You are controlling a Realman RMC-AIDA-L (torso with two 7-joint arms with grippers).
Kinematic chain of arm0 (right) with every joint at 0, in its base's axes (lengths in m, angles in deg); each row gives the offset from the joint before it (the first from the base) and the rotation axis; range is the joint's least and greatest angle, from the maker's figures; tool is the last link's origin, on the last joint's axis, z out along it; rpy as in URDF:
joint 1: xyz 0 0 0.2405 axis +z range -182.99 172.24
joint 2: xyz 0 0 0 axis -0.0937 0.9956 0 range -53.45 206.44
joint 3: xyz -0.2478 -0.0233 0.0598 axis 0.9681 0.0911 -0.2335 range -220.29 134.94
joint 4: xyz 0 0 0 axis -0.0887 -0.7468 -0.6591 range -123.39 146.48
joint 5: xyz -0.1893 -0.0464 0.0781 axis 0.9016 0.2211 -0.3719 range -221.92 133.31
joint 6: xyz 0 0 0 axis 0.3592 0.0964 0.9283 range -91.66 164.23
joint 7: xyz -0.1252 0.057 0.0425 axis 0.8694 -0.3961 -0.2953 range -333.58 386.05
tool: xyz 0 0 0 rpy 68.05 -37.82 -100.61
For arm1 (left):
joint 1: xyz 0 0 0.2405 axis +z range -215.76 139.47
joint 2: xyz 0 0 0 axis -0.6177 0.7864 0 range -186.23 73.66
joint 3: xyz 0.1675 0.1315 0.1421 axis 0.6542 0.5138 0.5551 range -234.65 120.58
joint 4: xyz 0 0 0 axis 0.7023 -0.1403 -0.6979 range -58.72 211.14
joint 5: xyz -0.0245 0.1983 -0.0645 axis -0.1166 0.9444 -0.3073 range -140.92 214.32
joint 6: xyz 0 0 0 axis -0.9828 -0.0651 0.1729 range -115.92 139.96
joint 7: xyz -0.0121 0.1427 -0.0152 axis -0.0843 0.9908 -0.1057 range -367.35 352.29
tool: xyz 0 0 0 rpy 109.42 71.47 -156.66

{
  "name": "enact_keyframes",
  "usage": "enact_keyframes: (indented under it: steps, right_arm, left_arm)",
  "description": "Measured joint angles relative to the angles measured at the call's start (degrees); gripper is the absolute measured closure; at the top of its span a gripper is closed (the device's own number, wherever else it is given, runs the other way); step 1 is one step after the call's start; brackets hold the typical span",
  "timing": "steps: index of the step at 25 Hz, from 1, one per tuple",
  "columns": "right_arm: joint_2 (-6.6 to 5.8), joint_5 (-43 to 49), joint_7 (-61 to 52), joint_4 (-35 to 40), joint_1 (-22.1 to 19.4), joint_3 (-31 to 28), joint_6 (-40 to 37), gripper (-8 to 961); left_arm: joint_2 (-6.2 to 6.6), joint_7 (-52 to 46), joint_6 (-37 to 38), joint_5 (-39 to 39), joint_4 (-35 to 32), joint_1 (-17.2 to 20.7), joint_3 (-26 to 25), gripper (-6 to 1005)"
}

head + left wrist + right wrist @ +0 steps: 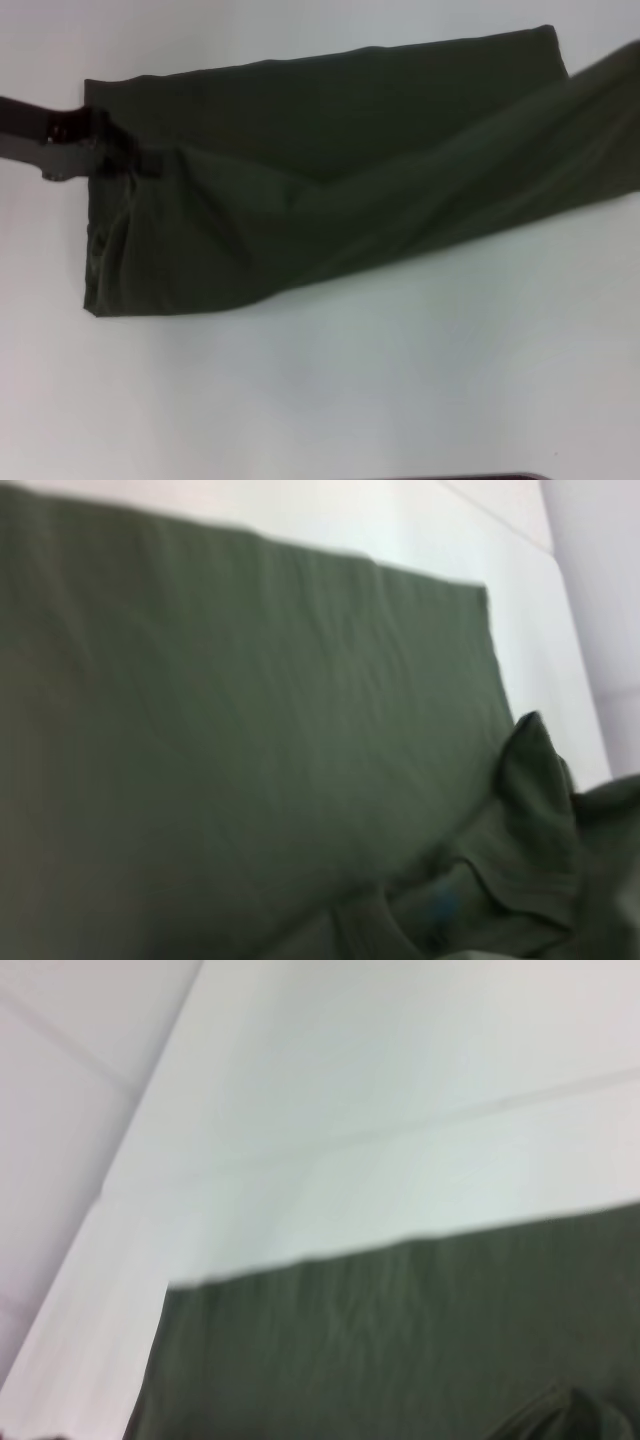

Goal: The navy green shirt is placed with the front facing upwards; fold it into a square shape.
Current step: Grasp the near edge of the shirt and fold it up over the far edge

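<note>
The navy green shirt point(330, 190) lies as a long dark olive band across the white table point(320, 400), with no lettering showing. My left gripper point(112, 158) reaches in from the left and is shut on a bunched fold at the shirt's left end, which is pulled up into a ridge. From there a folded layer runs diagonally and rises off the table toward the right edge of the head view point(610, 90). The left wrist view shows flat shirt cloth point(250, 730) and a crumpled bunch with a teal speck point(440, 905). My right gripper is out of view; its wrist view shows the shirt's edge point(400, 1340).
Bare white tabletop point(300, 400) spreads in front of the shirt and to its left. Table seams and a side edge point(120, 1160) show in the right wrist view. A dark strip point(470, 477) sits at the bottom edge of the head view.
</note>
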Motion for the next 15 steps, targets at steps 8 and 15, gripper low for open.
enact_keyframes:
  steps: [8,15]
  right_arm:
    - [0.17,-1.37,-0.12,-0.55,-0.97,-0.61,3.8,919]
    - [1.14,-1.28,-0.44,-0.81,-1.03,-0.42,7.17,919]
  left_arm:
    - [-1.33,-1.06,-10.01,0.01,0.28,-0.16,0.28,972]
    - [-1.78,-1.3,-17.25,-0.25,0.02,-0.73,0.26,972]
